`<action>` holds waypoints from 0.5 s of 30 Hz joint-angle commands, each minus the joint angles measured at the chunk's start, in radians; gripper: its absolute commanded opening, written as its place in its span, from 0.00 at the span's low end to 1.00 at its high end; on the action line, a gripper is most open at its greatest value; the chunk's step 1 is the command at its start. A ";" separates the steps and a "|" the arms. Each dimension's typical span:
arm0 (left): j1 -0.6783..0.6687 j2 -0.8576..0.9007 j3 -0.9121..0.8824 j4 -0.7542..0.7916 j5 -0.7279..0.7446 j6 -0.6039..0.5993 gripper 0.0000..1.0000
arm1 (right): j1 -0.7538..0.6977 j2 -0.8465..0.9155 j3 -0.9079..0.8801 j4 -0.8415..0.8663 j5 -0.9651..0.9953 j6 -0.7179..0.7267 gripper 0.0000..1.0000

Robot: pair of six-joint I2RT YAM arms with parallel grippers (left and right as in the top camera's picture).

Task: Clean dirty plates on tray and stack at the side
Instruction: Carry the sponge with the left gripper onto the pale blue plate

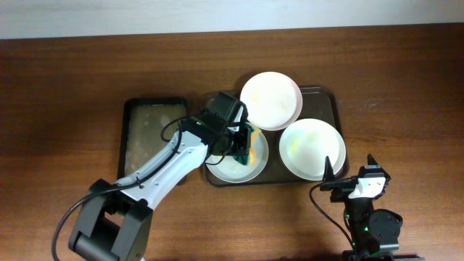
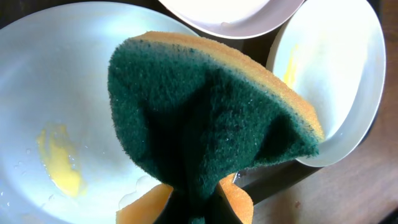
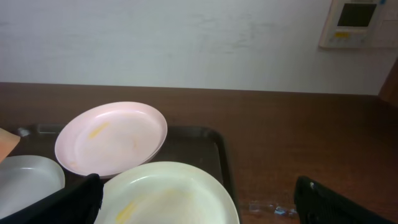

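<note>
Two white plates and a pale pink one lie on the dark brown tray point(image 1: 330, 98). The far plate point(image 1: 270, 99) leans on the other two. The right plate point(image 1: 312, 148) carries a yellow smear, also in the right wrist view point(image 3: 168, 194). The left plate point(image 1: 233, 168) has a yellow smear and water drops point(image 2: 59, 165). My left gripper point(image 1: 245, 142) is shut on a green-and-orange sponge point(image 2: 205, 121) and holds it over the left plate. My right gripper point(image 1: 350, 181) is open and empty, just in front of the tray near the right plate.
A smaller narrow black tray point(image 1: 129, 138) holding wet residue lies left of the brown tray. Bare wooden table lies to the right of the tray point(image 3: 311, 155). A wall stands behind the table.
</note>
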 commanded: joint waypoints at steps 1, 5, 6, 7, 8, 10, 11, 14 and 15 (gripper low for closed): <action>-0.018 -0.001 -0.001 0.006 -0.045 -0.009 0.00 | -0.005 -0.006 -0.007 -0.004 0.005 0.003 0.98; -0.019 -0.001 -0.002 0.006 -0.045 -0.009 0.00 | -0.004 -0.006 -0.007 -0.001 0.005 0.004 0.98; -0.019 -0.001 -0.002 0.006 -0.045 -0.009 0.00 | -0.005 -0.006 -0.007 -0.003 0.005 0.003 0.98; -0.020 -0.001 -0.002 0.006 -0.045 -0.009 0.00 | -0.005 -0.006 -0.007 -0.003 0.005 0.003 0.98; -0.020 -0.001 -0.002 0.006 -0.045 -0.009 0.00 | -0.005 -0.006 -0.007 -0.003 0.005 0.003 0.98; -0.020 -0.001 -0.002 0.006 -0.045 -0.009 0.00 | -0.004 -0.006 -0.007 0.003 -0.003 0.004 0.99; -0.020 -0.001 -0.002 0.006 -0.045 -0.009 0.00 | -0.003 -0.006 -0.007 0.011 -0.080 0.026 0.98; -0.020 0.003 -0.002 0.007 -0.045 -0.009 0.00 | -0.003 -0.006 -0.007 0.028 -0.343 0.168 0.98; -0.020 0.005 -0.002 0.007 -0.045 -0.009 0.00 | -0.003 -0.006 -0.007 0.029 -0.428 0.213 0.98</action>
